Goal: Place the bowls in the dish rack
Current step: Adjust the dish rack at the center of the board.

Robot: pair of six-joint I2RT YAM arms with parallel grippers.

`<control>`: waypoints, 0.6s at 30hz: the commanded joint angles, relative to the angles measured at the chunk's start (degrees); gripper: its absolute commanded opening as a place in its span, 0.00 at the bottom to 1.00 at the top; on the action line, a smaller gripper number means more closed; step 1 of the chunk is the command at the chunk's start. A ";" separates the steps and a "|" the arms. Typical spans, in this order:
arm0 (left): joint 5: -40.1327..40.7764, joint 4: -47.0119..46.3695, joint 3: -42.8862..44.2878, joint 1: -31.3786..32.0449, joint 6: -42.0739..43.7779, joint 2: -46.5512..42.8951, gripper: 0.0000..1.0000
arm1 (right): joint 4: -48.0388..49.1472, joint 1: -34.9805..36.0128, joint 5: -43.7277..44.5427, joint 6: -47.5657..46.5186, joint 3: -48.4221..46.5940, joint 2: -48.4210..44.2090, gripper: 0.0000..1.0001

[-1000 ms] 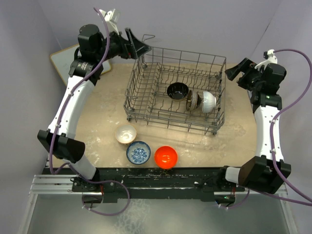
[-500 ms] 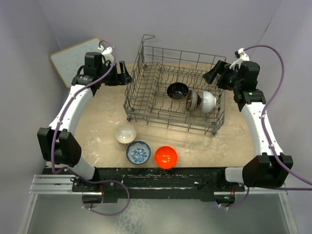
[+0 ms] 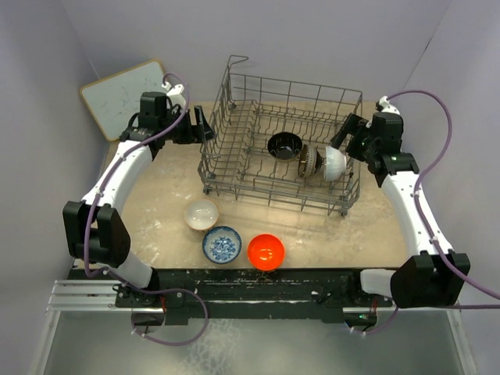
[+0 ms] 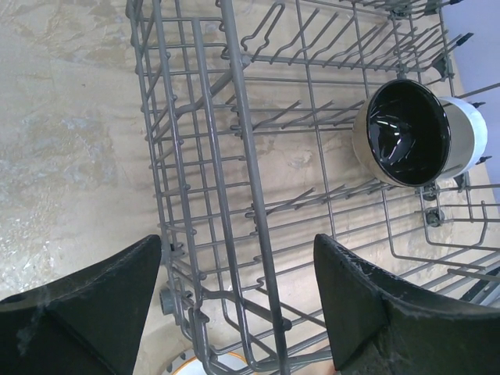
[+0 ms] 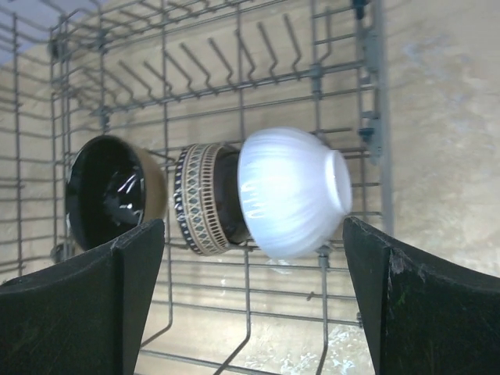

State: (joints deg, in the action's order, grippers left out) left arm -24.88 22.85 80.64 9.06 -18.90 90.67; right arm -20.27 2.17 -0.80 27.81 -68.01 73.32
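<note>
Near the front edge of the table, three of the bowls sit loose in a tight cluster: the cream bowl (image 3: 201,213) a little further back, the blue-and-white bowl (image 3: 222,244) just ahead of it, and the orange-red bowl (image 3: 266,251) beside that, all mouth-up. Past them, mid-table, stands the dish rack (image 3: 234,168), and it holds three on edge in a row toward its right end: the black bowl (image 3: 284,145), the brown-rimmed bowl (image 3: 310,160) pressed against it, and the white bowl (image 3: 335,162) nested on the end. So I judge we're halfway, between placements, with nothing in hand. My left gripper (image 3: 205,125) hangs at the rack's left wall, jaws spread wide with the top wire running between them, gripping nothing. My right gripper (image 3: 344,137) hovers at the rack's right wall, looking straight at the white bowl, jaws wide and empty too. Back at the far left corner a white board (image 3: 125,94) leans, no part of this. Next call, as I see it: close both grippers on the rack's side walls; after that, for the cream bowl, drop one finger inside the rim, pinch the wall, then tip it upright into the free tines left of the black bowl.
</note>
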 commanded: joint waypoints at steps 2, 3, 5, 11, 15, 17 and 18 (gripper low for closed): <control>-2.52 -3.74 -1.12 0.21 -0.55 -0.07 0.75 | -2.77 -0.15 12.66 3.18 -0.18 -0.70 0.98; -3.14 -4.23 -1.63 0.39 -0.94 -0.11 0.71 | -3.35 -0.23 13.34 3.48 -0.15 -0.08 0.98; -3.60 -4.84 -2.54 1.16 -1.21 0.02 0.65 | -3.39 -0.24 13.87 4.09 0.41 0.55 0.98; -4.48 -5.88 -3.69 3.38 -2.23 0.76 0.50 | -3.28 -1.02 16.28 4.54 0.96 2.65 0.93; -4.45 -6.22 -3.89 4.11 -2.58 0.73 0.49 | -2.42 -2.67 16.69 3.84 1.39 3.84 0.84; -4.58 -6.33 -3.93 4.41 -2.66 0.72 0.48 | -1.62 -4.17 16.02 3.14 1.72 4.65 0.77; -4.63 -6.33 -3.92 4.53 -2.67 0.71 0.48 | -1.31 -5.23 15.29 2.94 1.86 5.18 0.76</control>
State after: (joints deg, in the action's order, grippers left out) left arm -26.79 20.38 76.90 12.14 -20.51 91.61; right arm -23.57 -0.23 13.54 31.20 -66.63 77.69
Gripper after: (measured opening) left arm 0.488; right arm 0.795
